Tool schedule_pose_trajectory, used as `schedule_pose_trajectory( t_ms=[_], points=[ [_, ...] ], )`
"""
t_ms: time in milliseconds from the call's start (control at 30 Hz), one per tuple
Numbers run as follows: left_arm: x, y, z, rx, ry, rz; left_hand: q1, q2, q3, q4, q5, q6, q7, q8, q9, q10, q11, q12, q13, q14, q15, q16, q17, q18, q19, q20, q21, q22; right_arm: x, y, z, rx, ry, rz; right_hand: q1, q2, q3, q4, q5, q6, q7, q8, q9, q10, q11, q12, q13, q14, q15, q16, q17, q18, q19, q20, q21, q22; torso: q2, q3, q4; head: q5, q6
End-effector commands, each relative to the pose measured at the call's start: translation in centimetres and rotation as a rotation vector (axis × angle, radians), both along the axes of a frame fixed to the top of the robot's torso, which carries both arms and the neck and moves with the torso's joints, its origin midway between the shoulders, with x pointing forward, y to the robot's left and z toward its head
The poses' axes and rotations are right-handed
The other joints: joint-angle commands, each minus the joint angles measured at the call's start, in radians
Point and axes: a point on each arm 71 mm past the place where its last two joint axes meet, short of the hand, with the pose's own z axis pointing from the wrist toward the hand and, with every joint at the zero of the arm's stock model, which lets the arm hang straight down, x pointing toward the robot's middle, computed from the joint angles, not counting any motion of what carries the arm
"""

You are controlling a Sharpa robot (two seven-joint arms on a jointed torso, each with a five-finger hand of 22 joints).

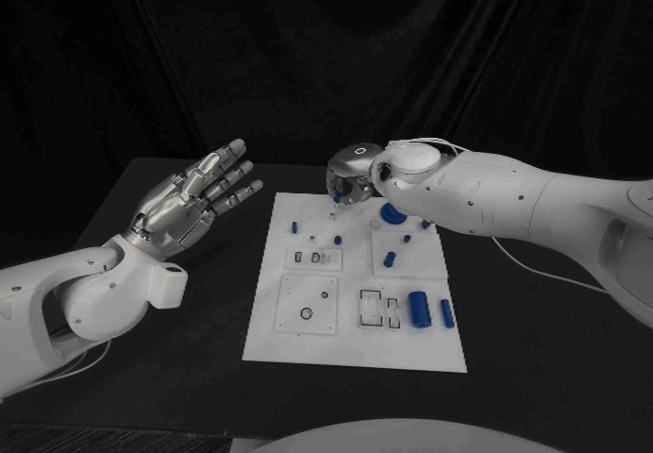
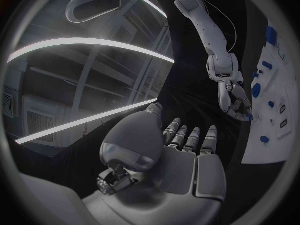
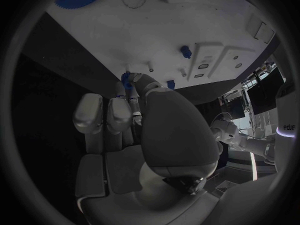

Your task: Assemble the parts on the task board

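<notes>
On the black table (image 1: 163, 189) lies the white board (image 1: 357, 354), its long side going away from the robot. At the near end two blue cylinders (image 1: 419, 306) stand side by side, just beside a small rectangular frame (image 1: 372, 307) that looks hollow. To the left of the frame there is a square plate (image 1: 308, 305) with a ring mark on it. A little farther away, a narrow oblong plate (image 1: 313, 257) has small shaped slots, and to its right two small blue pieces (image 1: 390, 258) lie on a raised panel. Farther still, a blue peg (image 1: 295, 226) stands near the left edge of the board, and a blue toothed wheel (image 1: 392, 214) sits near the far right side.

The left hand (image 1: 194, 200) is raised above the table, left of the board, palm flat, fingers stretched out and apart, holding nothing.

The right hand (image 1: 351, 177) reaches down over the far end of the board. In its wrist view the fingertips (image 3: 139, 80) are pressed around a small blue part (image 3: 127, 78), right at the board surface.
</notes>
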Motion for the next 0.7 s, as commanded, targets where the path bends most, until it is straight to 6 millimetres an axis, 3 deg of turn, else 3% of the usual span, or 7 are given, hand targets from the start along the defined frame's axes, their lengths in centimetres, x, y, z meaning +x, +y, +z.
schedule_pose_trajectory(
  t_ms=[33,700],
  points=[
    [0.01,0.01,0.25,-0.026,-0.025,0.003,0.011,-0.003,0.032,-0.009,0.014,0.002,0.001,0.018,0.015,0.005,0.01,0.017,0.005,0.007,0.004,0.012,0.002,0.039,0.008,0.002,0.009,0.002,0.13,-0.22,-0.22,-0.007,0.003,-0.026,0.007,0.015,0.043,-0.002,-0.005,0.007,0.007,-0.003,0.036,0.046,-0.016,0.01,0.025,-0.003,0.006,0.016,0.016,-0.041,0.004,0.002,0.029,0.018,0.0,-0.0004,0.0001,0.0,-0.003],
    [0.09,0.06,0.21,-0.025,-0.023,0.002,0.012,-0.002,0.035,-0.009,0.016,0.001,0.001,0.017,0.015,0.004,0.011,0.018,0.005,0.008,0.008,0.013,0.002,0.039,0.009,0.004,0.01,0.002,0.06,0.1,-1.22,-0.014,0.023,-0.032,0.007,0.015,0.046,-0.004,-0.006,0.001,0.007,-0.011,0.036,0.042,-0.015,0.001,0.025,-0.009,0.008,0.011,0.01,-0.041,0.0,0.004,0.028,0.02,-0.002,-0.0009,0.0004,0.002,-0.016]
  ],
)
